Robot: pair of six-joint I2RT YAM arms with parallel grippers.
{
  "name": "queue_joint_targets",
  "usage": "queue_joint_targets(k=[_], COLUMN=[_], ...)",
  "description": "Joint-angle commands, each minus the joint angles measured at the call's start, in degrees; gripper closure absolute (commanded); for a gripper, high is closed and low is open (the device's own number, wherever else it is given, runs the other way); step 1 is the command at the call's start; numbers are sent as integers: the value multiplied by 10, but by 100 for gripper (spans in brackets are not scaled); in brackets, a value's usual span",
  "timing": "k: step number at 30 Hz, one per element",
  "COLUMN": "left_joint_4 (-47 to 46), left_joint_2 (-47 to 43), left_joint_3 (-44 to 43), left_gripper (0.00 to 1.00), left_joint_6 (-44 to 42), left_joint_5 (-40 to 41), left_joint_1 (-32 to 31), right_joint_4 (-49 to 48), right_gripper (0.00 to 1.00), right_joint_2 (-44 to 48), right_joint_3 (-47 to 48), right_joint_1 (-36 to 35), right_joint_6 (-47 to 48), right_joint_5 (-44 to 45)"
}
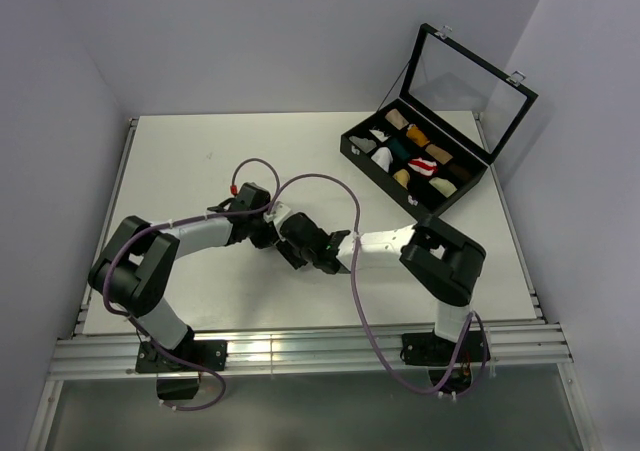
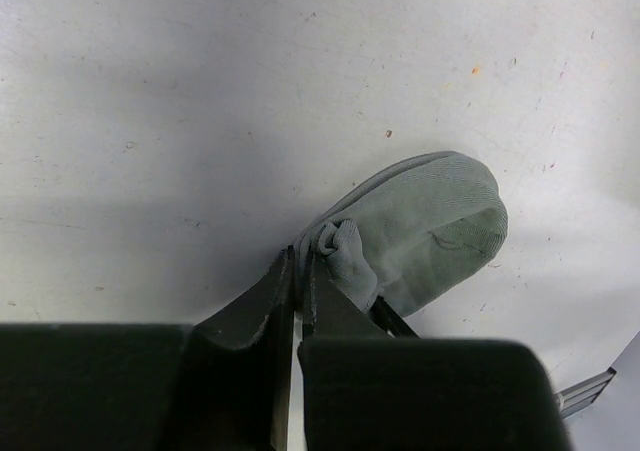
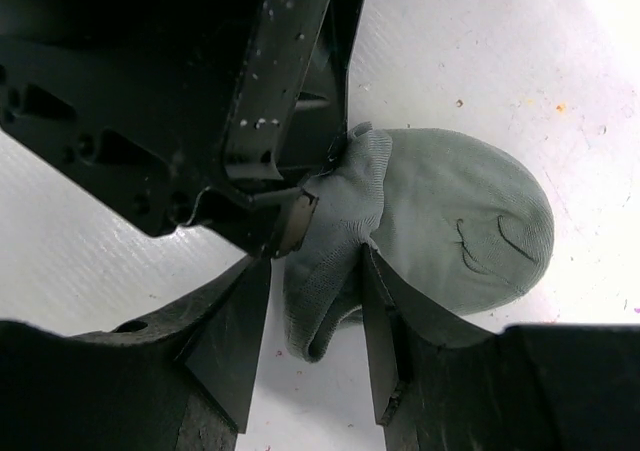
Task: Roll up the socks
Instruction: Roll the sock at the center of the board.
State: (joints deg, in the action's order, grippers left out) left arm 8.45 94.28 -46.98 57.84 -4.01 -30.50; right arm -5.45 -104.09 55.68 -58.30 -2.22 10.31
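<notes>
A short grey sock lies on the white table; in the right wrist view the sock fills the middle. My left gripper is shut on a bunched bit of its cuff edge. My right gripper stands open around a hanging fold of the same end; its right finger presses against the fabric and its left finger is clear of it. From the top view both grippers, left and right, meet at mid-table and hide the sock. No other unrolled sock shows.
A black compartmented case with its glass lid raised stands at the back right, holding several small coloured fabric rolls. The left gripper's body looms close above the right fingers. A wall rises behind the table.
</notes>
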Motion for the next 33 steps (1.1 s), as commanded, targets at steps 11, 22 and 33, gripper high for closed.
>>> queue_joint_targets(k=[11, 22, 33], left_joint_4=[17, 21, -41], left_joint_2=[-21, -166, -212], left_joint_3=[-7, 61, 124], left_gripper=[74, 36, 34], left_joint_6=[8, 39, 58], left_joint_5=[-13, 55, 35], left_joint_1=[-3, 20, 20], right_joint_4=[0, 5, -55], right_gripper=[79, 100, 100], right_joint_2=[-37, 1, -98], right_joint_3=[-9, -16, 23], right_joint_1=[-18, 84, 196], right_joint_6=[13, -99, -267], right_joint_5=[7, -305, -612])
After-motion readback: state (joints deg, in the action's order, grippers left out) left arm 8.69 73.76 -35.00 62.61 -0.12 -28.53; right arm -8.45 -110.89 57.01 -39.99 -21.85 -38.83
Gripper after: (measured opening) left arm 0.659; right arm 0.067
